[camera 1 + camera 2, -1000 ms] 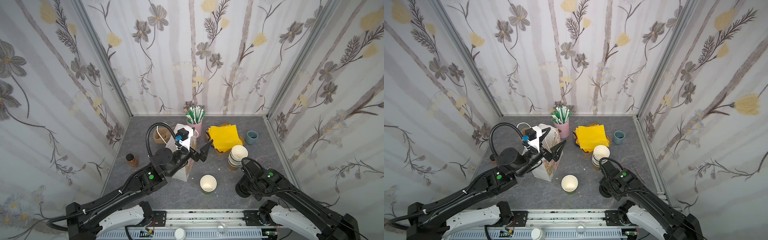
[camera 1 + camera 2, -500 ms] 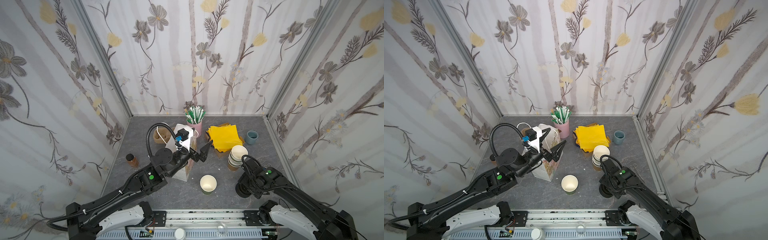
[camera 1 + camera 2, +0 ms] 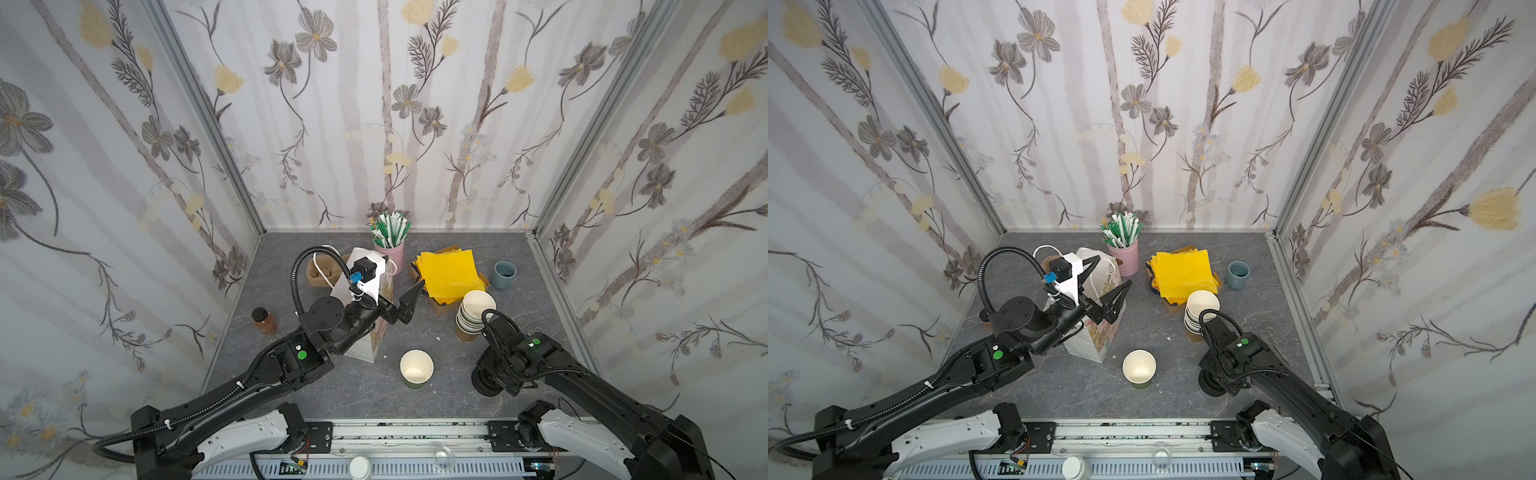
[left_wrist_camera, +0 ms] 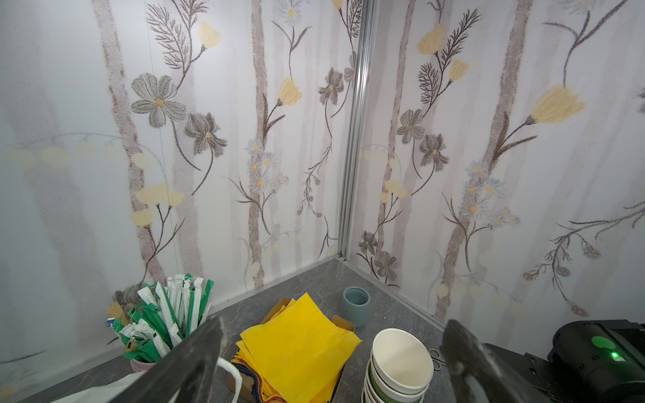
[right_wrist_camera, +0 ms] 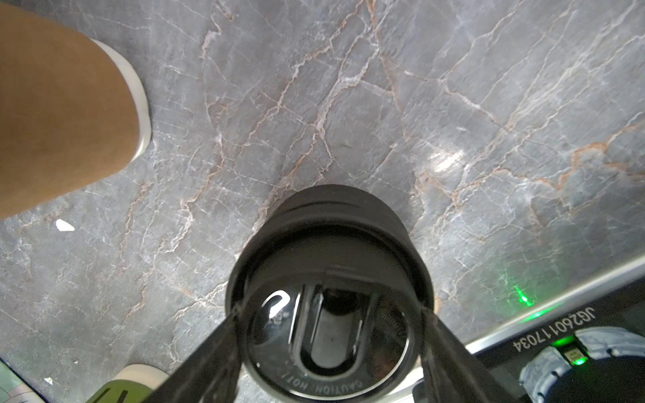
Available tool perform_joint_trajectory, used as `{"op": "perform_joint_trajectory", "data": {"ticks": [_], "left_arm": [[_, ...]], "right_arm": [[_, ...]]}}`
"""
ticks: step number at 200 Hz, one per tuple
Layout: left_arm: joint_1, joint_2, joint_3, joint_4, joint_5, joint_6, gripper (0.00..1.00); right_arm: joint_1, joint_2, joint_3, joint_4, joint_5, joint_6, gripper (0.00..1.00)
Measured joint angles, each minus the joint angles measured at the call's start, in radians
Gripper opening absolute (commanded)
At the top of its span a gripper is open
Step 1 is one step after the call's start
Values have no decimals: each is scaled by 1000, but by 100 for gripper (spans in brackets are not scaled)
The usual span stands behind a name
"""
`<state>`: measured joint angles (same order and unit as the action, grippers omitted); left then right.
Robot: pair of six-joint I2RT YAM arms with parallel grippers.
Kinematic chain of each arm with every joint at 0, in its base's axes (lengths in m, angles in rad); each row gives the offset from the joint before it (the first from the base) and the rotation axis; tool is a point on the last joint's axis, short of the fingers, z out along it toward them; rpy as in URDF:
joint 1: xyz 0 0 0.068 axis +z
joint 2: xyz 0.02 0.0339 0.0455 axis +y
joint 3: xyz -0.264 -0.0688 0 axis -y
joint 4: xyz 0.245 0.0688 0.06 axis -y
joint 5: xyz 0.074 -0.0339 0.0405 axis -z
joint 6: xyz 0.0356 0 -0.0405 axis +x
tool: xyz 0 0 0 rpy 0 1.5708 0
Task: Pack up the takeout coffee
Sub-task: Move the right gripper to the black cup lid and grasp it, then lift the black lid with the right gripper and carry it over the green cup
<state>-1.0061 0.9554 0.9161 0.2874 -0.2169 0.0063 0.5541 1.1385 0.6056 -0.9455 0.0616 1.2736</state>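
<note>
A single lidless paper cup [image 3: 416, 368] with a green side stands front centre in both top views. No lidded cup shows, so the takeout coffee is out of view. At the front right a low pile of black lids [image 3: 484, 382] sits on the table. In the right wrist view my right gripper [image 5: 330, 310] points down over the pile. Its fingers [image 5: 216, 352] touch opposite sides of the top black lid [image 5: 328, 335]. My left gripper [image 3: 409, 303] hangs open and empty above the white paper bag [image 3: 374, 336]; in the left wrist view its fingers [image 4: 195, 363] stand wide apart.
A stack of lidless cups [image 3: 473, 309] stands just behind the right arm. Yellow napkins [image 3: 449, 274], a blue-grey cup [image 3: 504, 274] and a pink cup of straws [image 3: 390, 249] sit at the back. A brown jar [image 3: 262, 320] is at the left, scissors [image 3: 1268, 334] by the right wall.
The right gripper's jaws have narrowed onto the top black lid, and the right arm has shifted slightly. The left arm has not moved.
</note>
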Motion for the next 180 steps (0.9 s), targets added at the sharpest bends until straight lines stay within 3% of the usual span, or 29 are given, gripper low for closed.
{"op": "perform_joint_trajectory", "data": {"ticks": [104,180], "left_arm": [[0,-1,0,0,-1,-6,100],[0,-19,-10,1,-9,-5,100]], "right_arm": [[-5,-97,46,-91,2,1,72],[-10,-343,280,-314,143,13,73]]}}
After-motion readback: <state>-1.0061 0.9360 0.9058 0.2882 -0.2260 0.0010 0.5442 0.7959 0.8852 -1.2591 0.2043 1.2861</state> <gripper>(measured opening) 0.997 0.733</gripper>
